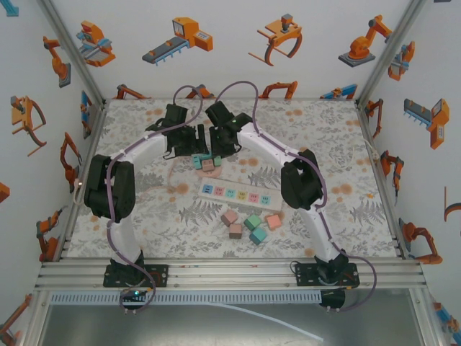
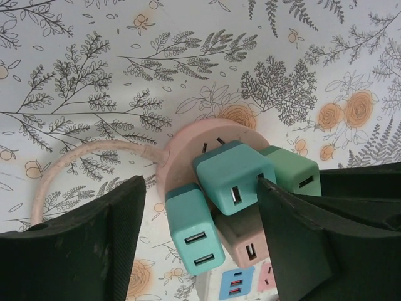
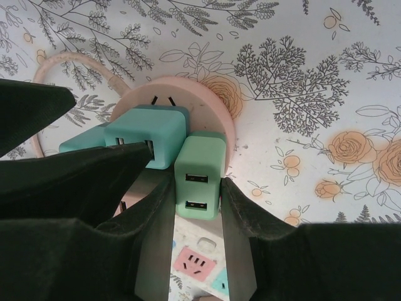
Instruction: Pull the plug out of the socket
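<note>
two teal plugs (image 2: 229,177) sit between your left gripper's (image 2: 200,180) parted fingers (image 2: 94,241) on the round pink socket (image 2: 188,139); your right gripper (image 3: 196,188) clamps the green plug (image 3: 199,160).

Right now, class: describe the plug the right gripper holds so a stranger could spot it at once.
On the floral table, beyond the long white power strip, a round pink socket carries a cluster of cube plugs. The right gripper pinches one at the cluster's edge. It is the green plug; its neighbours are teal or pink.
</note>
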{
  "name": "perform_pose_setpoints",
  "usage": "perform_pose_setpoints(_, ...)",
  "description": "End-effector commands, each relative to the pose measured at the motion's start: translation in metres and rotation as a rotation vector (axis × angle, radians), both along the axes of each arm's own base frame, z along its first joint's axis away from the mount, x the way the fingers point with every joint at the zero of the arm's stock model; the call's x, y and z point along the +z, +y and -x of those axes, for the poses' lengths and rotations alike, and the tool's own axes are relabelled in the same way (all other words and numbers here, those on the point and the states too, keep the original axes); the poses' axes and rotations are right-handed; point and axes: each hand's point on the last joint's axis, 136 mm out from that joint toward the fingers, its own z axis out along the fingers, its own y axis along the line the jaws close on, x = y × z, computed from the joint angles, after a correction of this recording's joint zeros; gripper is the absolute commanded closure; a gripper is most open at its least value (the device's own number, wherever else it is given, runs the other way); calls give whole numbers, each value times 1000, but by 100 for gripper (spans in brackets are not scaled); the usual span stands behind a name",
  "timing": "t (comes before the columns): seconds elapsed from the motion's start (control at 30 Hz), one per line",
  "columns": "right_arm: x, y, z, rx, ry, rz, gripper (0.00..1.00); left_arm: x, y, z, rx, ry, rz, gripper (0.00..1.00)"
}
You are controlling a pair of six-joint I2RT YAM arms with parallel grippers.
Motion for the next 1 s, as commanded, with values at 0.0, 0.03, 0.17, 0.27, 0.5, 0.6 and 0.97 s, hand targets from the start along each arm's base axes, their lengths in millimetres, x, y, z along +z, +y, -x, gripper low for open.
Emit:
perform_pose_setpoints(0.0,15,7,-2,12,-39,-36,82,-24,11,9,25,63,-68,35)
perform_pose_setpoints(0.03,17,9,-2,16,-39,-46,82,-25,10,9,19,65,-65,36)
perform_pose_setpoints(0.17,29,14,-4,30,-68,-73,86,-35,9,16,-7,89,-94,36)
perform_pose_setpoints(0.27,40,14,-7,38,-114,-67,90,-49,14,26,-13,108,-155,36)
perform_pose_setpoints(0.5,62,20,-15,57,-202,-102,98,-75,21,41,1,149,-233,36)
perform_pose_setpoints(0.6,71,26,-15,90,-242,-122,100,-78,23,41,6,141,-265,36)
perform_pose_setpoints(0.97,70,30,-7,140,-294,-122,100,-76,25,39,26,111,-282,35)
